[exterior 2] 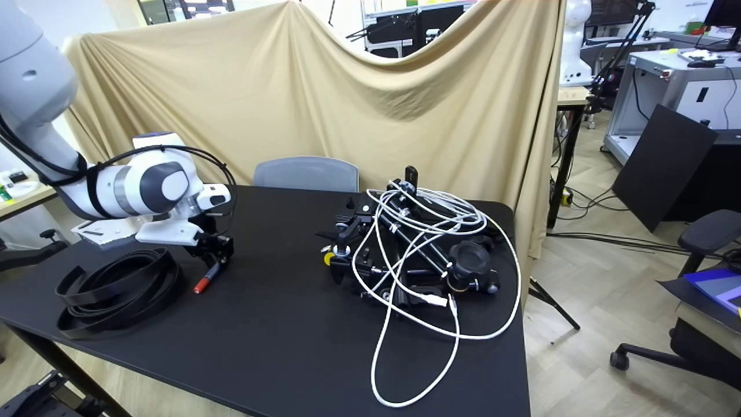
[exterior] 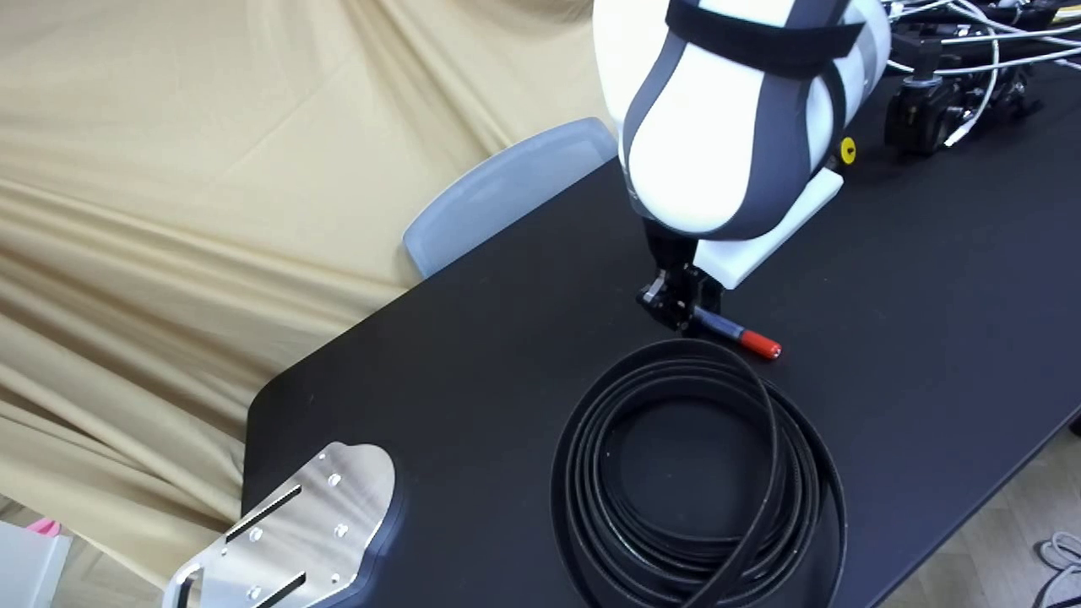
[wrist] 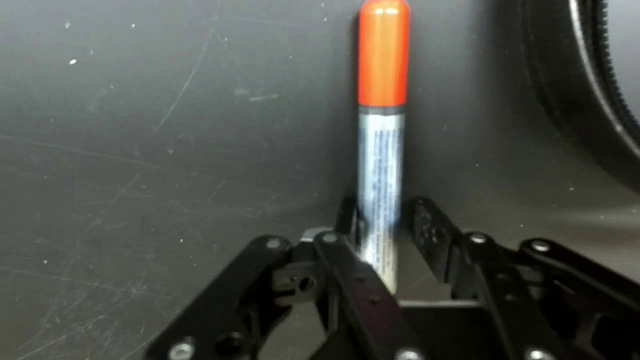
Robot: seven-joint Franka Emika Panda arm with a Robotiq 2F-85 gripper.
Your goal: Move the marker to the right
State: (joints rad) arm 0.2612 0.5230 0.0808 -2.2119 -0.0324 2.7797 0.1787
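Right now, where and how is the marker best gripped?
The marker is likely best taken by its barrel, from above, jaws closing across its width: slim and straight, it runs low over the table, lengthwise between them, red cap beyond.

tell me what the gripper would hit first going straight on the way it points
Likely the black tabletop: the gripper points down at it, straddling the marker, though depth is unclear.
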